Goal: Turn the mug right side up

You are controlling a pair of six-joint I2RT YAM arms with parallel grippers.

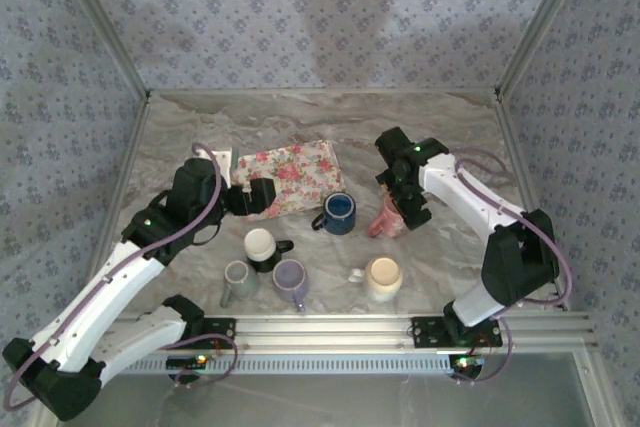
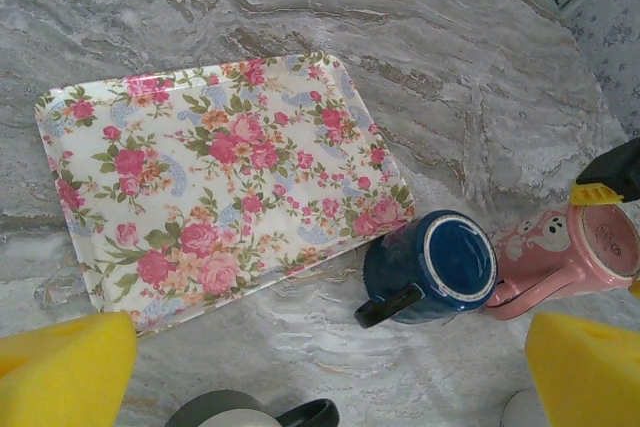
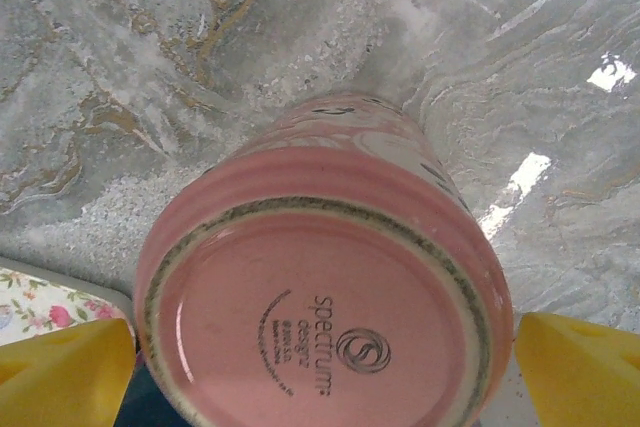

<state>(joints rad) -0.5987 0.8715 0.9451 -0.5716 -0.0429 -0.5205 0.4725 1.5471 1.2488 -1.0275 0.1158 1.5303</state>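
Your right hand (image 3: 322, 369) is open around the pink mug (image 1: 384, 219); in the right wrist view its yellow pads (image 3: 66, 371) are on either side of the mug near the base; that base, with a printed maker's mark, faces the camera. The mug is tipped over, base raised toward the hand and its other end down by the marbled surface (image 1: 450, 127). It lies to the right of the floral tray (image 1: 290, 177), on the far side of the blue mug (image 1: 339, 213) from the tray; it is just beside that blue mug, and you cannot tell whether the two touch.

The blue mug stands upside down just off the tray's near right corner, its dark handle pointing mostly to the left.

Your left hand (image 1: 255, 197) hovers at the tray's near left edge; its fingers are spread wide with nothing between them, and the left wrist view looks across the tray toward both mugs.

Nearer the arm bases than the tray you have four more mugs: an upside-down black mug (image 1: 262, 247) with a white base closest to the tray; then a grey mug (image 1: 238, 282), a lavender mug (image 1: 291, 280) and, well to the right, a cream mug (image 1: 383, 279) standing upside down.
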